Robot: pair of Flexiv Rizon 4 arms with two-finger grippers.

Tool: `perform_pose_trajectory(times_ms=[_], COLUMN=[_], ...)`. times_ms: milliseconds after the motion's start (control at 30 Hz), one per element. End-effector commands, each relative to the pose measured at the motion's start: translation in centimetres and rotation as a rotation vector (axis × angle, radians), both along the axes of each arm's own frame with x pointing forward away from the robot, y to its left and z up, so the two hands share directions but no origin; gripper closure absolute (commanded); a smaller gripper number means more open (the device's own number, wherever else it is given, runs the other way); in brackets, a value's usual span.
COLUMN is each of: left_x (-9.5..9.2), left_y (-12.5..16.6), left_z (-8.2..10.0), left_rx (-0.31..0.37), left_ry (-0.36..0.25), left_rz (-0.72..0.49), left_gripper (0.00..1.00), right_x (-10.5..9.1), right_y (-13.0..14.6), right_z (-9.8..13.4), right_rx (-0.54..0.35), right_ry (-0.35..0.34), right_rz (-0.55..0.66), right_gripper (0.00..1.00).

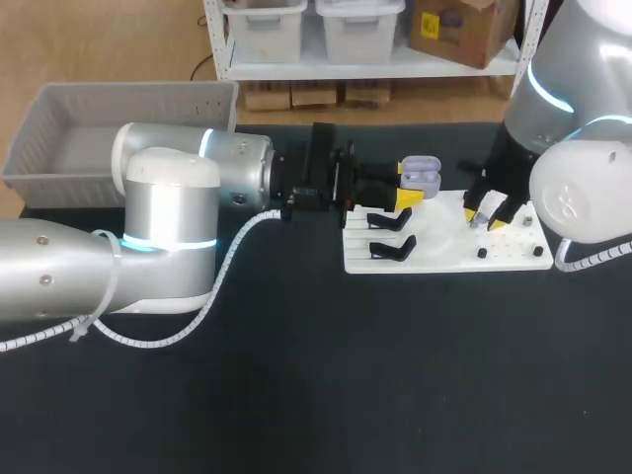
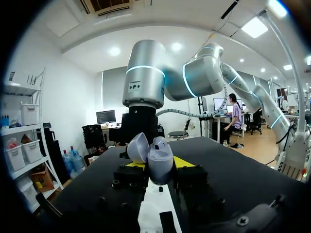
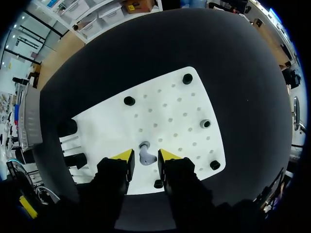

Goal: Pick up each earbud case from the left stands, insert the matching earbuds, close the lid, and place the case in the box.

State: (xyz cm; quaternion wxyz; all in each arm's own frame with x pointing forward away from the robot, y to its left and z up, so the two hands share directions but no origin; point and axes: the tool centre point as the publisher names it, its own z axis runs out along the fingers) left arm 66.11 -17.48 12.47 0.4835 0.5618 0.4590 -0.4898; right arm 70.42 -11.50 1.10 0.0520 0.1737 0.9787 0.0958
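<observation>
The left end effector (image 2: 159, 167) holds the open earbud case (image 2: 158, 154), at ten o'clock from the right end effector (image 1: 486, 221), which sits narrowly open astride an earbud (image 3: 145, 156). Lower centred, then pinch gently.

Head camera overlooks the tabletop (image 1: 296, 395) from behind; left wrist looks level, close on the case (image 2: 159, 162); right wrist looks straight down; all share the board (image 3: 165, 107).

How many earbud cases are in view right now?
1. The pale lilac plastic earbud case, lid open, is held between the left gripper's fingers, over the stand end of the white board. Others could be hidden behind that arm.
</observation>
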Motion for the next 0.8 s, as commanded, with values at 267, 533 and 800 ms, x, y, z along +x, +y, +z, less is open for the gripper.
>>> perform_pose_trajectory(times_ms=[267,533,800], left_x=[-0.2,-0.2,-0.2], left_y=[0.0,0.0,0.0], left_z=[0.0,0.0,0.0], left_rx=[-0.001,-0.001,-0.001], left_ry=[-0.002,-0.002,-0.002], left_rz=[0.006,0.006,0.006], left_gripper=[1.0,1.0,1.0], right_x=[0.1,-0.6,-1.2], right_y=[-0.1,-0.4,-1.8], right_z=[0.1,1.5,3.3], right_rx=[0.0,-0.005,0.029], right_ry=[-0.001,-0.012,-0.037], right_rz=[-0.001,0.005,-0.02], right_gripper=[0.96,1.0,1.0])
